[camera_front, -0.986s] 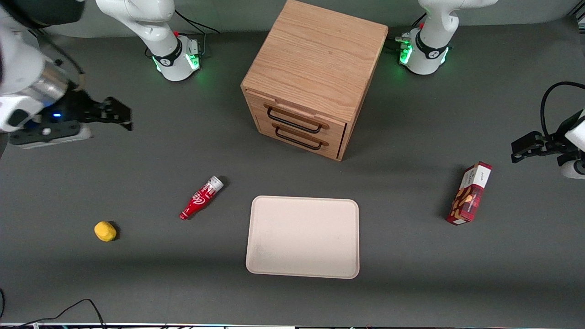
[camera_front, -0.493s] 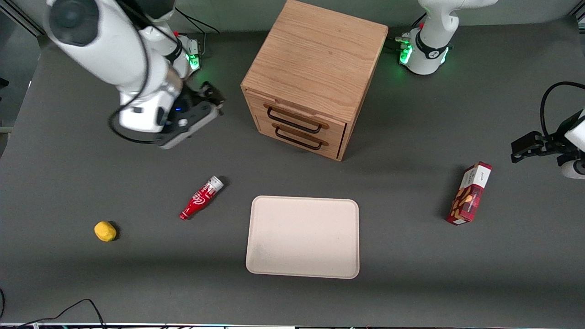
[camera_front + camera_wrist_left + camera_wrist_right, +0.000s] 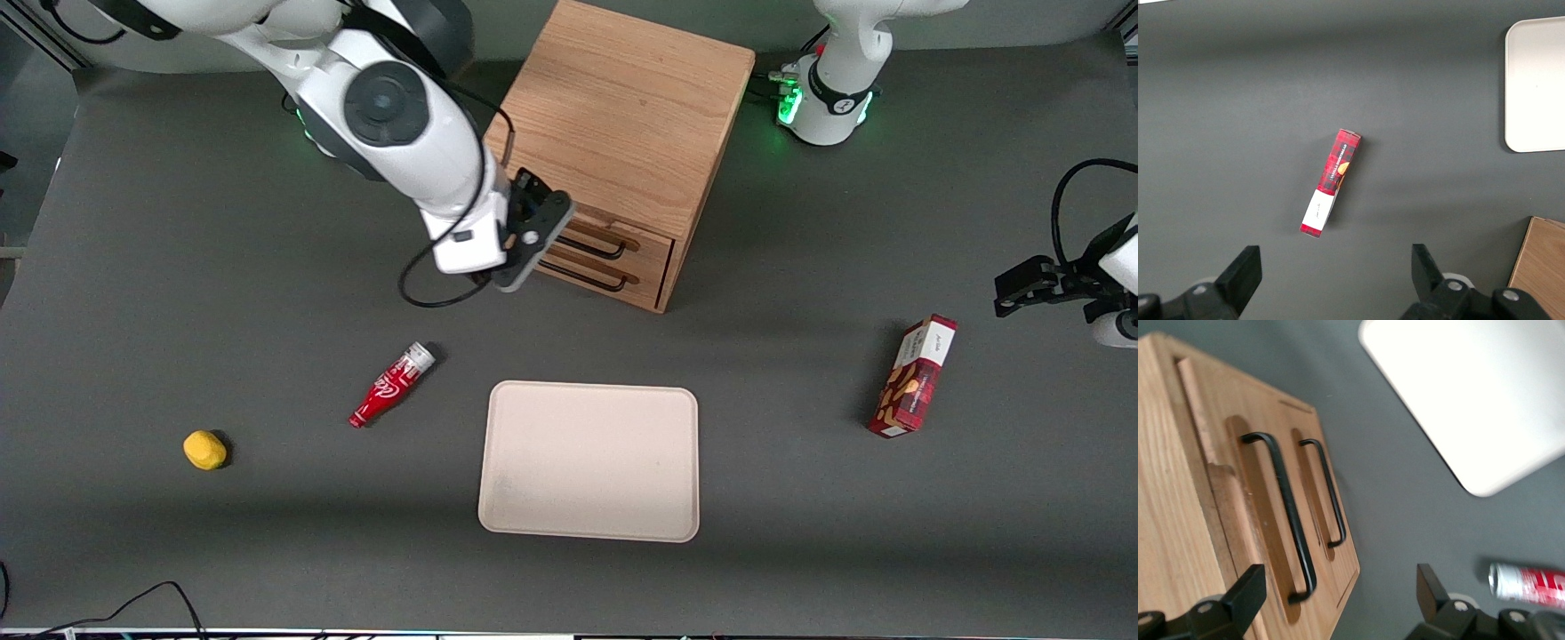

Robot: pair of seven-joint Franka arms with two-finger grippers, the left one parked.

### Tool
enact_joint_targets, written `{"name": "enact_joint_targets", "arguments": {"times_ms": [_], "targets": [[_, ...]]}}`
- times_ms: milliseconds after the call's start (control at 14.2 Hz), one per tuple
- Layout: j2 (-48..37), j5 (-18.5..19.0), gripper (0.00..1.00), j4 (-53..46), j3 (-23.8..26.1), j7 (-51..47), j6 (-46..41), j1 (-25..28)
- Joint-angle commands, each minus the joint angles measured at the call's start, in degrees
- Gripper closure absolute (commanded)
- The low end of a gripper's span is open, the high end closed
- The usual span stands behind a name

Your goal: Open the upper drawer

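The oak cabinet (image 3: 622, 116) stands at the back middle of the table. Its upper drawer (image 3: 645, 238) looks shut, with its black wire handle (image 3: 597, 247) partly covered by my arm. The lower drawer's handle (image 3: 606, 281) runs just beneath it. My right gripper (image 3: 540, 212) hovers in front of the drawer fronts, at the end toward the working arm. In the right wrist view the gripper (image 3: 1341, 593) is open and empty, the upper drawer's handle (image 3: 1288, 513) ends close to one finger (image 3: 1248, 590), and the lower handle (image 3: 1328, 493) lies beside it. Nothing is touched.
A cream tray (image 3: 589, 460) lies nearer the front camera than the cabinet; it also shows in the right wrist view (image 3: 1485, 393). A red cola bottle (image 3: 391, 384) and a yellow lump (image 3: 204, 449) lie toward the working arm's end. A red snack box (image 3: 916, 375) lies toward the parked arm's end.
My right arm has swung from the working arm's end of the table across to the cabinet, bringing the gripper in front of the drawers. Nothing else has moved.
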State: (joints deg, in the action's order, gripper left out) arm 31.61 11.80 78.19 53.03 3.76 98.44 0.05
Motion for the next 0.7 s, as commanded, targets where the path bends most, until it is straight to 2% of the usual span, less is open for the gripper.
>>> {"name": "enact_joint_targets", "arguments": {"times_ms": [0,141,563,634], "targets": [[4.42,2.35,0.0,-1.03,1.11,6.16,0.17,0.56],[6.17,4.28,0.0,-0.59,1.11,6.96,0.96,2.05],[8.02,4.73,0.0,1.96,0.59,6.96,4.91,3.37],[8.55,5.68,0.0,1.96,0.32,7.05,5.44,4.07]]}}
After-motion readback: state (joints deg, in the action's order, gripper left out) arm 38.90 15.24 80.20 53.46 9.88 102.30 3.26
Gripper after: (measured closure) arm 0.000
